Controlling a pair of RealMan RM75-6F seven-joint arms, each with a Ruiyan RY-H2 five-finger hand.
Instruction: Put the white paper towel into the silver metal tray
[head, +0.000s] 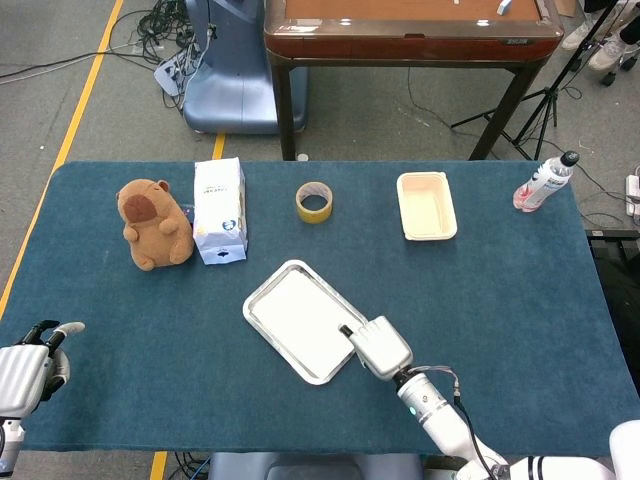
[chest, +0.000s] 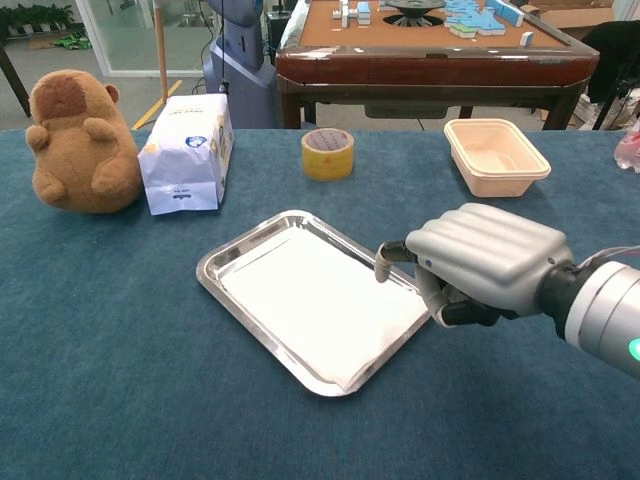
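Note:
The white paper towel lies flat inside the silver metal tray, which sits at an angle in the middle of the blue table. My right hand hovers at the tray's right corner, palm down. Its fingers are curled and it holds nothing; one fingertip reaches just over the rim. At the table's near left corner, far from the tray, my left hand rests with nothing in it. The chest view does not show the left hand.
Along the far side stand a brown plush capybara, a white package, a roll of yellow tape, a beige food container and a plastic bottle.

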